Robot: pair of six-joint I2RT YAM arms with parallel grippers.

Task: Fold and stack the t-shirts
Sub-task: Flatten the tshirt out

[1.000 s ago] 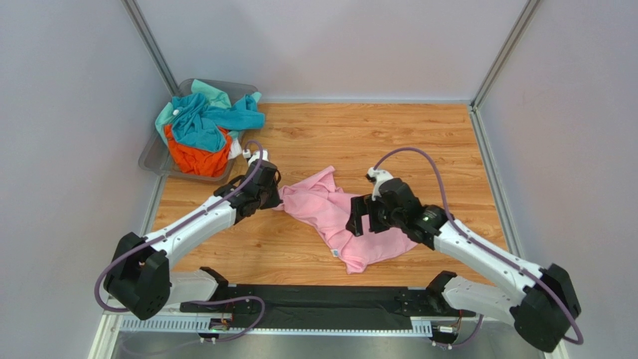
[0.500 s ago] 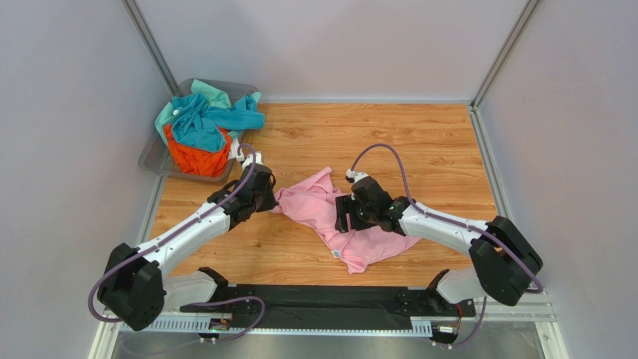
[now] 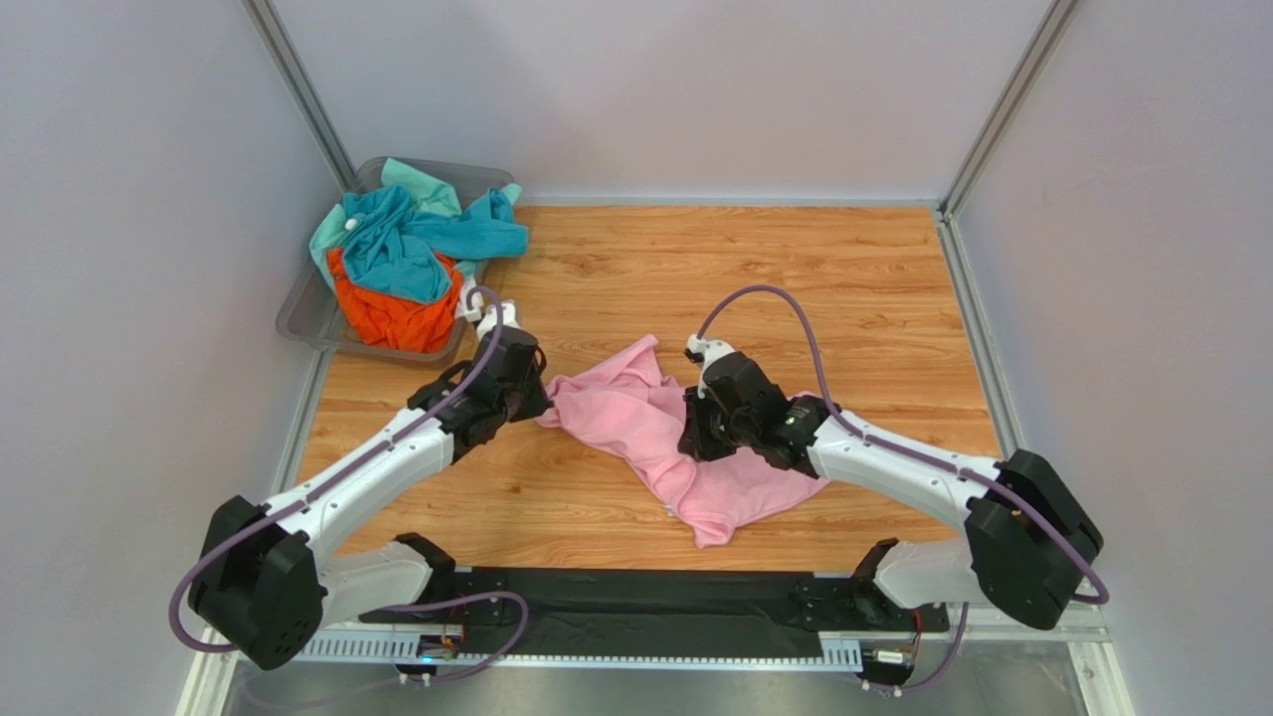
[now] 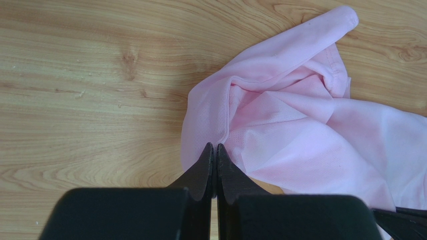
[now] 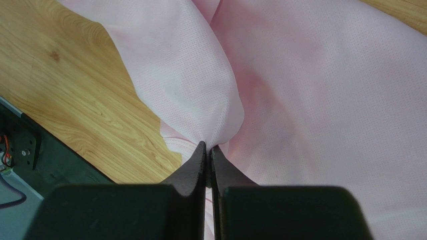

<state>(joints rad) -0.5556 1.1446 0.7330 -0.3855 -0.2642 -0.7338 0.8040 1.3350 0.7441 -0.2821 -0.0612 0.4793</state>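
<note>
1. The pink t-shirt [image 3: 646,406], a soft fine-mesh knit, lies crumpled mid-desk [image 3: 852,284] on woodgrain.
2. The left tool [image 4: 214,148] is clenched on its left edge. The right tool [image 5: 207,146] pinches a central fold.
3. The grey translucent bin [image 3: 298,312], far left, holds a heaped teal shirt [image 3: 396,246], mint shirt [image 3: 428,185] and orange shirt [image 3: 392,318].

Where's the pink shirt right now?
Top view: the pink t-shirt lies crumpled mid-table, its left edge in the left pincer, its middle in the right pincer.
</note>
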